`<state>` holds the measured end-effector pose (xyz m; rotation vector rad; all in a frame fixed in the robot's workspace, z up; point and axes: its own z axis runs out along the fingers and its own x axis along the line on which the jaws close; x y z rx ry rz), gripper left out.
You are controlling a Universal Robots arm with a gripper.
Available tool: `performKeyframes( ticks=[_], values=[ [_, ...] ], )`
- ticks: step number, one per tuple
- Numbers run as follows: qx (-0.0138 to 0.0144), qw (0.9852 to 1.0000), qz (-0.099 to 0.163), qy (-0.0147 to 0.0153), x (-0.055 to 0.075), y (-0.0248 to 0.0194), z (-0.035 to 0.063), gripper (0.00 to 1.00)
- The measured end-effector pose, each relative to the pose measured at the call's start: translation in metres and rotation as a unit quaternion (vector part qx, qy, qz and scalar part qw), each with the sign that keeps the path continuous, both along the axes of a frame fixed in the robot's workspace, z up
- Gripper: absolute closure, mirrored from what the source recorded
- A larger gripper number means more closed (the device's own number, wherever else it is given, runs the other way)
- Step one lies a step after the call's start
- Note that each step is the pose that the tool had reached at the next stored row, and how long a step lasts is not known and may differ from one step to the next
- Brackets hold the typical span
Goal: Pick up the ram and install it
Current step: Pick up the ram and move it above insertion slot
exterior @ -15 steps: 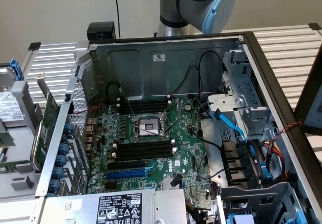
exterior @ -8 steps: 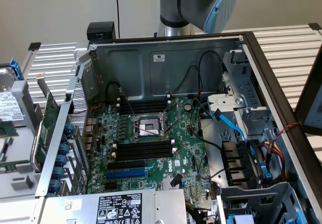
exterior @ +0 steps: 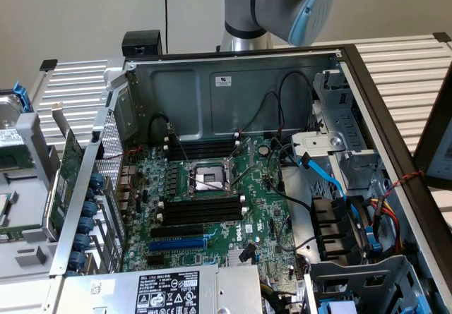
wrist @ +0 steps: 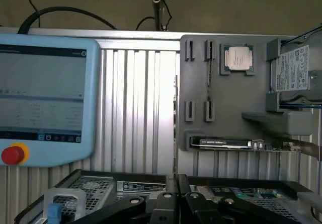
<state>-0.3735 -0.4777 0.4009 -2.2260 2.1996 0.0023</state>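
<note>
wrist view: gripper hanging over the open computer case, fingers pressing together, gripping nothing. the ram is standing edge-on in the grey holder tray, near the processor. exterior view: black memory slots flanking the cpu socket on the motherboard.

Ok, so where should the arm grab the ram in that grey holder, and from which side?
Grip the ram across its two flat faces, at the middle of its exposed long edge. It stands on edge in the grey holder, both ends sitting in clips, so only the middle span looks free. Come straight at that edge, jaws either side.
</note>
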Motion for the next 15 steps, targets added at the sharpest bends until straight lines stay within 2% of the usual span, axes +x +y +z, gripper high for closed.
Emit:
performKeyframes(
  ticks=[3,6,11,15],
  values=[
    [0.0024,1.0000,0.000,0.0000,0.012,-0.0002,0.0129,0.88],
    [0.0066,1.0000,0.000,-0.0001,0.022,-0.0001,0.0227,0.88],
    [0.0074,1.0000,0.001,-0.0001,0.045,-0.0002,0.0243,0.88],
    [0.0091,1.0000,0.001,0.0000,0.063,-0.0002,0.0245,0.88]
  ],
)
